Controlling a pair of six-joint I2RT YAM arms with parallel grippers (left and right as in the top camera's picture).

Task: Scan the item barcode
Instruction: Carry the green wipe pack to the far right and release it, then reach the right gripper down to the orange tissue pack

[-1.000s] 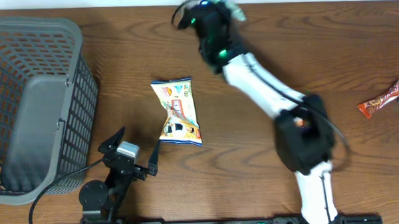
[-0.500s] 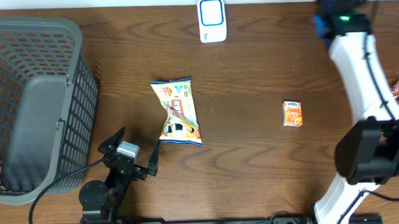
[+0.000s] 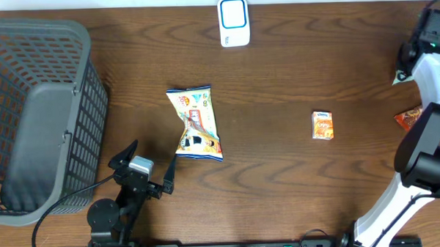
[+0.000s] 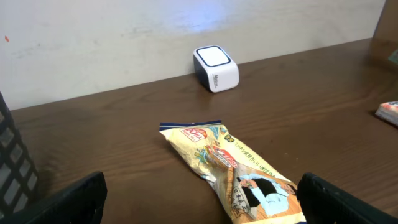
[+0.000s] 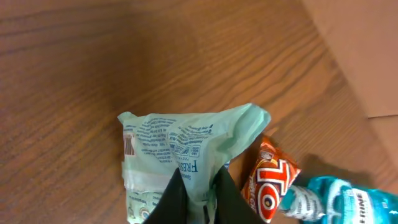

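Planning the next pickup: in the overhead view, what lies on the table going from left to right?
Grey plastic mesh basket → yellow printed snack packet → white scanner with blue-rimmed top → small orange carton → red-orange wrapper, partly hidden.

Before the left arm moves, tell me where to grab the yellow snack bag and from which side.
Take the snack bag across its pinched middle, coming down from above. It lies flat, its length pointing away from the open left pincer, and that waist looks narrowest, so the pincer should straddle it.
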